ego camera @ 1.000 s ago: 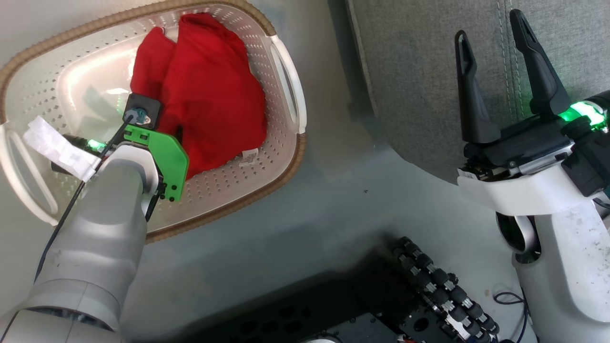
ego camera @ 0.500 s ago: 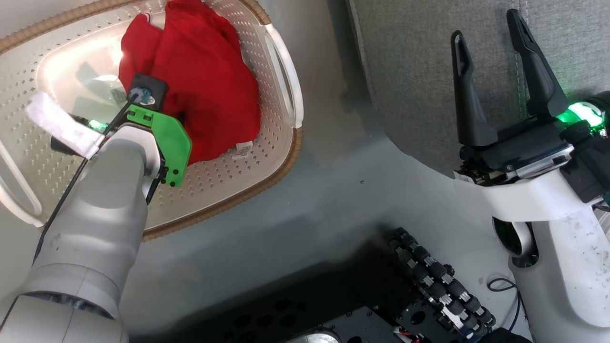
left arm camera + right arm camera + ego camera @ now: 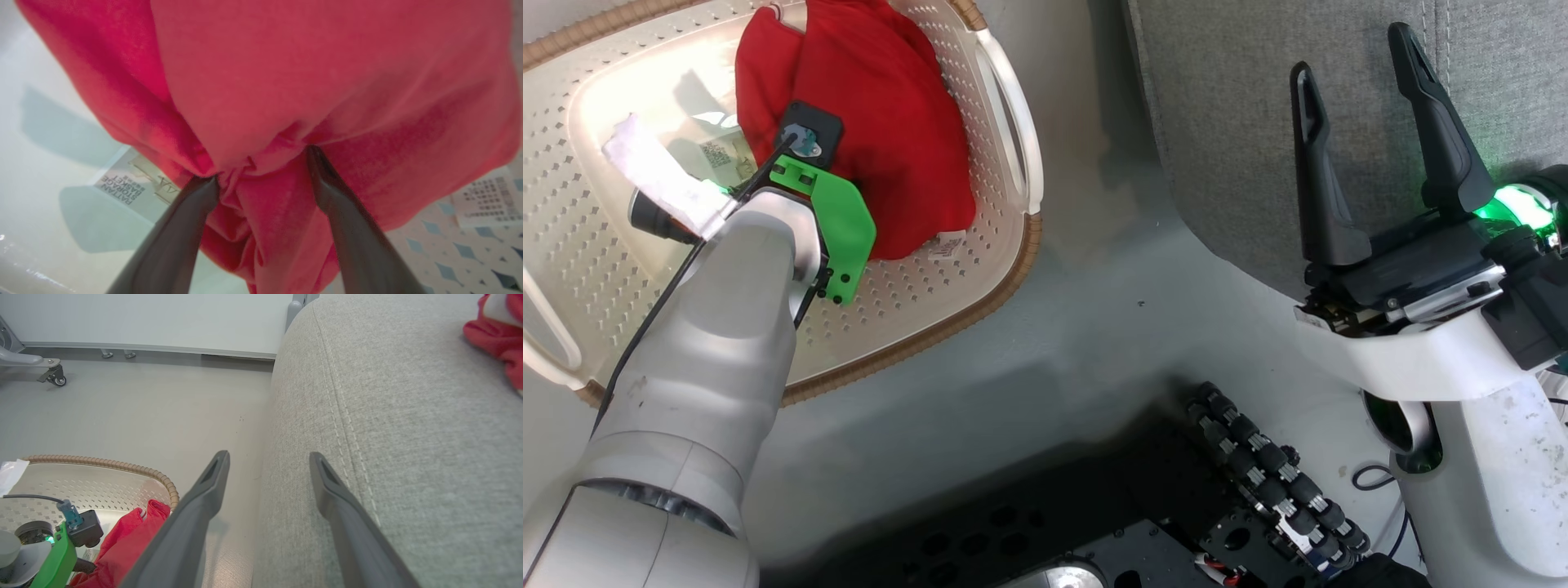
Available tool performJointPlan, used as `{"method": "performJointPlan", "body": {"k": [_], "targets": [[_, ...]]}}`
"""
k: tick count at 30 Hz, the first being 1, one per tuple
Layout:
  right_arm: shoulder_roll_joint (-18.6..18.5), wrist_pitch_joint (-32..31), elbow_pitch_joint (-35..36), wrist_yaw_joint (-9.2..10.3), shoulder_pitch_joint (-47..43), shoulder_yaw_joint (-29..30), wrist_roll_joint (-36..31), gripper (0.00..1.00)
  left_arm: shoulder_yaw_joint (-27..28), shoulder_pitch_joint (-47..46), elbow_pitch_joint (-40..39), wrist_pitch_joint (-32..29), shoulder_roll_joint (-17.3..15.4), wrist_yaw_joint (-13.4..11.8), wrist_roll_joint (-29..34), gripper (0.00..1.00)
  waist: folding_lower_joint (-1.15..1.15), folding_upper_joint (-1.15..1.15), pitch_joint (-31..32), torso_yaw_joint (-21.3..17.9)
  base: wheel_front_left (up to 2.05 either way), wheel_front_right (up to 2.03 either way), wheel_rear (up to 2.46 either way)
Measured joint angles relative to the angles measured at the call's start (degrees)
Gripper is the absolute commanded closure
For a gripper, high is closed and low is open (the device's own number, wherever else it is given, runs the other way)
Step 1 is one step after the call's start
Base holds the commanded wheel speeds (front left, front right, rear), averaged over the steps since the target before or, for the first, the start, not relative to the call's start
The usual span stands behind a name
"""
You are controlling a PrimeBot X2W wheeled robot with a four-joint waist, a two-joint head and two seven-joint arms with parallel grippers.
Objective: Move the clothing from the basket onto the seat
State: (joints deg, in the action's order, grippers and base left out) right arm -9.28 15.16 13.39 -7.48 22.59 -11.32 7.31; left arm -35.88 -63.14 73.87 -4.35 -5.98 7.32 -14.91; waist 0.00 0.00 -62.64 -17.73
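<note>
Down in the basket (image 3: 1013, 269), on the floor (image 3: 1094, 343) to my left, the clothing (image 3: 890, 122) lies heaped at the end nearer the seat (image 3: 1241, 122). A white tag (image 3: 947, 245) peeks out from its near edge. My left gripper (image 3: 261, 165) is sunk into that heap. Through the left wrist camera I see its two fingers spread wide, tips pressed into the cloth, with a bunched red fold sitting between them. Nothing is pinched yet, and the jaws stand apart on either side of the fold. My right gripper (image 3: 1352, 51) hangs spread and empty over the edge of the seat, the grey cushion to the right of the basket. Its wrist camera shows another red piece (image 3: 496, 335) lying at the cushion's far corner.

I judge this to be the grasp step for the garment in the basket: the fingers are placed but the grip is not closed. The next move, as I see it, is to close the left fingers on the fold and check that they have caught a good bunch, not one thin layer that would slip. Then I would lift straight up until the hanging fabric clears the rim and handle, swing right across the strip of floor and lay it on the cushion. Trailing cloth could snag the rim and drag the light basket, so I'd raise slowly.
</note>
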Motion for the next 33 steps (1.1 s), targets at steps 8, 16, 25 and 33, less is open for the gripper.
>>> {"method": "performJointPlan", "body": {"k": [8, 16, 25, 33], "targets": [[0.11, 0.00, -0.01, 0.00, 0.03, -0.23, 0.00, 0.00, -1.37, -0.33, 0.00, -1.33, -0.49, 0.08, -1.24, 1.00, 0.00, 0.00, -0.03, -0.16, 0.00, 0.00, 0.00], [0.78, -0.01, -1.01, -0.01, 1.08, -0.58, -0.10, 0.00, -1.89, 0.25, 0.02, -0.78, -1.60, 0.09, -2.88, 1.00, 0.00, 0.00, 1.29, -0.59, 0.00, 0.00, 0.00], [1.44, -0.03, -3.24, -0.01, 4.43, -1.59, 1.16, 0.00, -2.48, 1.88, 0.02, -0.38, -3.72, 0.16, -6.10, 1.00, 0.00, 0.00, 5.25, -2.01, 0.00, 0.00, 0.00], [0.59, -0.02, -6.37, -0.01, 3.85, -1.58, 0.90, 0.00, -3.26, 8.55, -0.07, 2.58, -2.02, 0.16, -10.05, 1.00, 0.00, 0.00, 11.95, -2.49, 0.00, 0.00, 0.00]]}}
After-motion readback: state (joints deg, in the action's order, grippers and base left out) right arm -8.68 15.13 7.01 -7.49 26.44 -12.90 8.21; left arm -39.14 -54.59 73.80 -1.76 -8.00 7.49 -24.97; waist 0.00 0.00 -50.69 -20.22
